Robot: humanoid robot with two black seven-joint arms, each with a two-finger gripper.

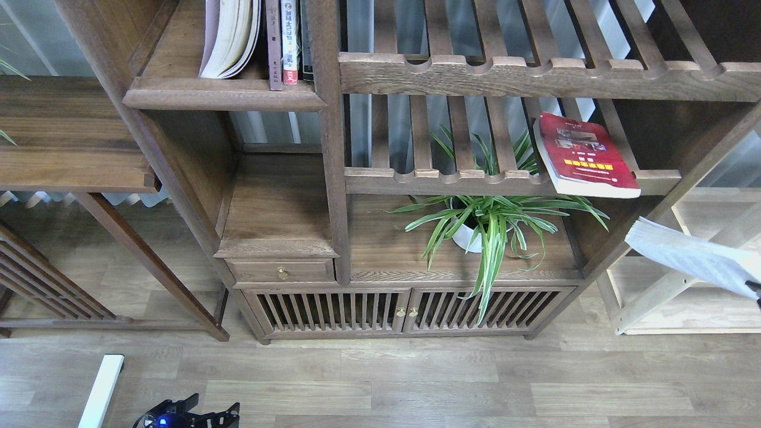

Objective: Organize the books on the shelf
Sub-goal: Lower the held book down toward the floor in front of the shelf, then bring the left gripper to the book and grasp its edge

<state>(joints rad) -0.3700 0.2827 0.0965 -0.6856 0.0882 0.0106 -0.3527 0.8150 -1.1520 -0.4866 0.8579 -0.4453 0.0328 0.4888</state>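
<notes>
The shelf (223, 95) is a dark board with a raised front lip, at the upper left. On it a pale white-lavender book (229, 35) stands leaning beside slim volumes (285, 41). A red book with a yellow band (585, 156) lies on the slatted rack (452, 178) at the right. A third thick book (692, 257) hangs in the air at the right edge with its pale page edges towards me; its cover is hidden. Only a dark sliver of my right gripper (757, 292) shows, at that book's end. My left gripper (205, 407) is low at the bottom left, fingers apart and empty.
A potted spider plant (487, 223) stands on the cabinet top below the slatted rack. A pale unfinished wood rack (672, 297) stands at the right behind the held book. A dark side table (65, 142) is at the left. A white bar (101, 389) lies on the floor.
</notes>
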